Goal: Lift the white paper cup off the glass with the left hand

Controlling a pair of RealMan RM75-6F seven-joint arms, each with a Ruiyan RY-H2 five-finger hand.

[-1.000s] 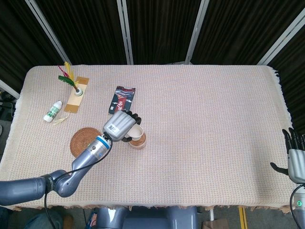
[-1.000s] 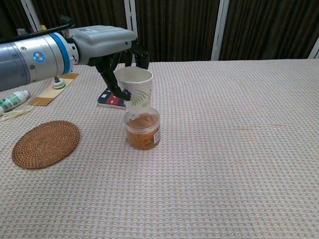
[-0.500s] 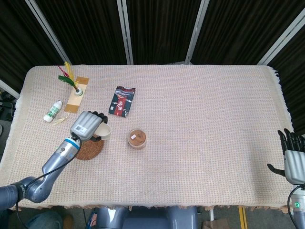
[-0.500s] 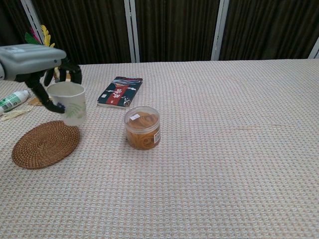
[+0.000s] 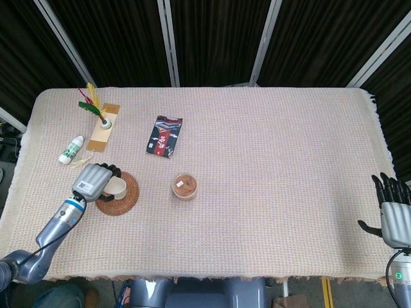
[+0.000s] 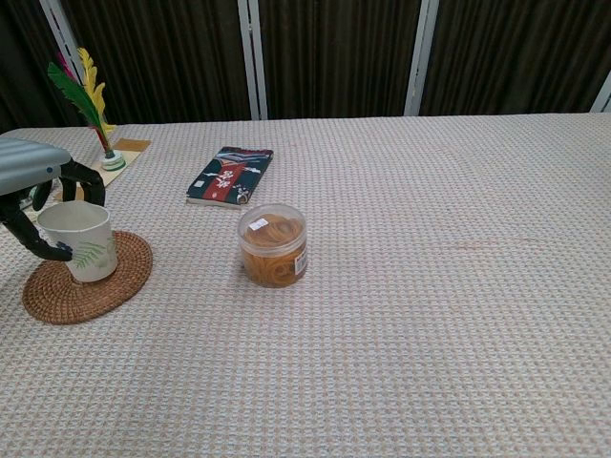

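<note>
The head view takes in both hands, while the chest view shows only the left one, at its left edge. In the head view the right hand [image 5: 393, 212] sits at the lower right of the frame, past the counter's edge, its fingers spread and holding nothing. The left hand [image 5: 92, 180] at the lower left of that frame is wrapped around the white paper cup with a green leaf print [image 5: 115, 188]; the chest view shows its dark fingers [image 6: 80, 177] curled over the cup's [image 6: 80, 241] rim and side. The cup stands upright on the round woven brown coaster [image 6: 89, 283], well apart from the glass.

The short clear glass jar [image 6: 273, 245] stands near the middle of the counter, uncovered on top by any cup, with a clear lid and a coil of tan rubber bands inside; the head view looks straight down onto its lid [image 5: 184, 186]. The cup's inside looks bare from above.

The counter [image 5: 276, 160] is covered with a beige woven cloth. On it in the upper left of the head view lie a dark patterned booklet [image 5: 165, 136], a small white bottle with a green label [image 5: 71, 149], and a feathered shuttlecock [image 5: 96, 106] standing on a tan card [image 5: 103, 128]. Black curtains with pale metal posts [image 6: 251, 57] close off the back.
</note>
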